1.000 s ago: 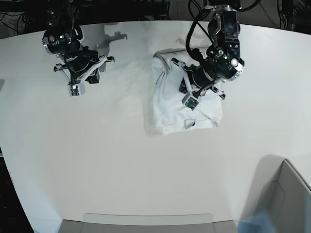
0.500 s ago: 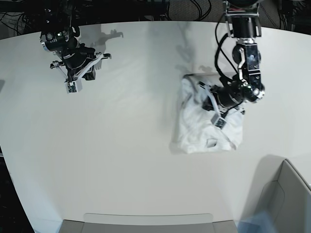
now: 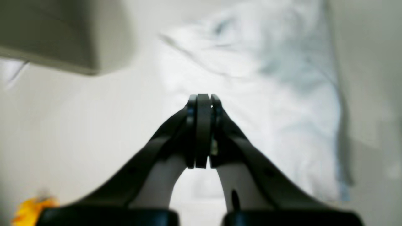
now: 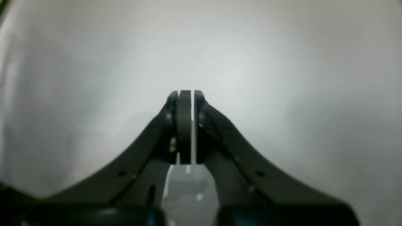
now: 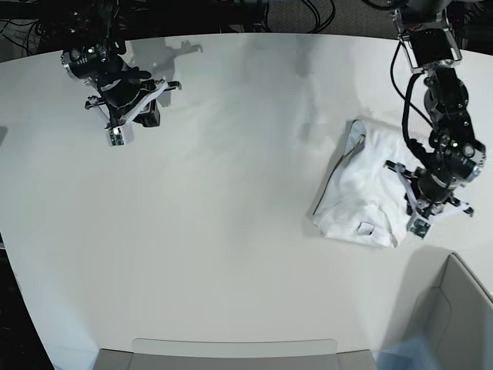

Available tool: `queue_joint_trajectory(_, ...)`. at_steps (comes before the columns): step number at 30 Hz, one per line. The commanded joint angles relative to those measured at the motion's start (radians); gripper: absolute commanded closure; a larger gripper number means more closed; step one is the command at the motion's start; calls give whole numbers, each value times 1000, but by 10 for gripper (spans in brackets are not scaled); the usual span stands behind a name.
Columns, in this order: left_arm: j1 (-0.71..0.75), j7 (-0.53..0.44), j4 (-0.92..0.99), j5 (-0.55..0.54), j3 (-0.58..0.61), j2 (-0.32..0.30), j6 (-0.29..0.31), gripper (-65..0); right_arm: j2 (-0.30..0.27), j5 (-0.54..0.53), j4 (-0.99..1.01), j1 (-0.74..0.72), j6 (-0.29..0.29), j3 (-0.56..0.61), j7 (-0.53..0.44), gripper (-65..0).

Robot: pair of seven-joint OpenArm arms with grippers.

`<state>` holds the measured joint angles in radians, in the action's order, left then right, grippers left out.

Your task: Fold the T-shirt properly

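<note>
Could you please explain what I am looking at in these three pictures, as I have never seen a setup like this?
This is a robot with two arms working over a pale table. The base picture looks down on the whole table from above. The other two come from cameras mounted on the wrists, each looking along its own tool.

The robot's left arm is on the right of the overhead picture. Its left tool sits at the edge of a white T-shirt, which lies folded into a compact bundle. In the left wrist view the tool is shut, with the T-shirt blurred beyond it; whether it pinches any cloth is unclear.

The right tool is at the far left, over bare table. Its own view shows it shut and holding nothing.

A grey bin corner shows at the lower right.
</note>
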<state>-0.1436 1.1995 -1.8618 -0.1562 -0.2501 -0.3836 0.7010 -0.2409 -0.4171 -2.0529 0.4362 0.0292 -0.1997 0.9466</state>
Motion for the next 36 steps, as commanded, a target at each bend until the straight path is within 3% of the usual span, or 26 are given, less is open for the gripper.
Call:
queue_joint_trajectory(1, -1, 44, -68, 2, -41, 15, -3, 0, -35, -30, -18, 28, 1, -7, -13, -13)
queue_joint_trajectory(5, 108, 139, -184, 2, -191, 73, -3, 0, -111, -200, -19, 125, 1, -14, -13, -13)
queue_joint_trajectory(11, 362, 138, -189, 2, -384, 77, -3, 0, -220, -449, -22, 315, -4, -36, -15, -11)
queue_joint_trajectory(17, 651, 93, -189, 0, -495, 90, -3, 0, -265, -498, -22, 545, -4, -45, -15, -10)
queue_joint_trajectory(19, 757, 56, -189, 0, -516, 120, -3, 0, -272, -495, -22, 625, -4, -43, -13, -10)
queue_joint_trajectory(23, 942, -56, -184, 2, -526, 188, -3, 0, -294, -423, -21, 723, -2, -42, -13, -10)
queue_joint_trajectory(25, 990, -88, -155, 4, -499, 228, -3, 0, -291, -311, -18, 729, -2, -7, -11, -10)
queue_joint_trajectory(31, 950, -169, 192, 25, -329, 231, -3, 0, -288, 50, 10, 646, -4, 270, -11, -11)
queue_joint_trajectory(36, 823, -338, 517, 183, -199, 226, -3, 0, -286, 157, 255, 453, -5, 449, -13, -11)
